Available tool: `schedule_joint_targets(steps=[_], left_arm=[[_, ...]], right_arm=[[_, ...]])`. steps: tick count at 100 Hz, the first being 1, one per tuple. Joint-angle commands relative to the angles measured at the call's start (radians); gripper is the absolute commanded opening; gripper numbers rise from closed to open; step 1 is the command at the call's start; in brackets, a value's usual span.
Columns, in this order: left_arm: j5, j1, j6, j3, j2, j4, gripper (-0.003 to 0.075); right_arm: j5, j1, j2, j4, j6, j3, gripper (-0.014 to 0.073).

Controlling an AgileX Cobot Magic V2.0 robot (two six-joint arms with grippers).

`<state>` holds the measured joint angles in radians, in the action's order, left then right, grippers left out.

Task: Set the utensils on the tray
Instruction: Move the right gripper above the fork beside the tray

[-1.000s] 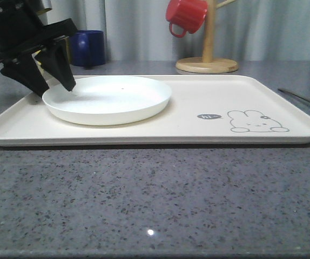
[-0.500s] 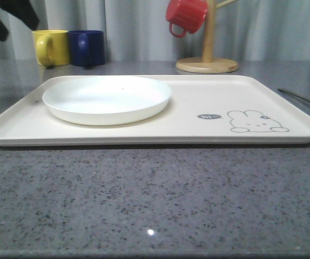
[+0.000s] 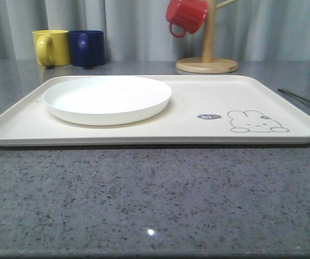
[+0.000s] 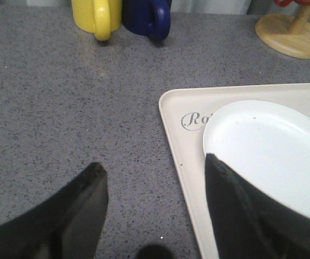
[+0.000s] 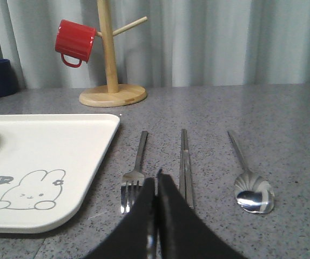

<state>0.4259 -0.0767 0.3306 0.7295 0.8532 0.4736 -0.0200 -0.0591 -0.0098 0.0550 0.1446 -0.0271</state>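
The cream tray (image 3: pixel 193 105) with its rabbit drawing lies across the middle of the table. Three silver utensils lie side by side on the table just right of the tray (image 5: pixel 52 145): a fork (image 5: pixel 140 151), a long flat chopstick-like piece (image 5: pixel 184 162) and a spoon (image 5: pixel 253 193). Thin ends of utensils (image 3: pixel 301 97) show past the tray's right rim. My right gripper (image 5: pixel 156 181) is shut with nothing in it, low over the table between fork and chopstick piece. My left gripper (image 4: pixel 154 163) is open and empty, raised high, up and left of the tray.
A round white plate (image 3: pixel 107 99) sits on the tray's left half. A yellow mug (image 3: pixel 51 47) and a blue mug (image 3: pixel 87 48) stand at the back left. A wooden mug tree (image 3: pixel 207 54) with a red mug (image 3: pixel 186 15) stands at the back.
My left gripper rose from the plate's left edge, moved up and to the left, and left the front view. The plate and tray stayed put.
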Motion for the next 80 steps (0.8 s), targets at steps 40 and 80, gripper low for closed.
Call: schedule_joint_targets(steps=[40,80], left_arm=[[-0.203,0.002,0.052,-0.225,-0.445,-0.001,0.0379],[-0.180,0.002,0.052,-0.238,-0.462,-0.003,-0.0019]], right_arm=[[0.085,0.007,-0.019,0.004,-0.008,0.000,-0.0069],[0.179,0.007,-0.019,0.002,-0.008,0.006,-0.0069]])
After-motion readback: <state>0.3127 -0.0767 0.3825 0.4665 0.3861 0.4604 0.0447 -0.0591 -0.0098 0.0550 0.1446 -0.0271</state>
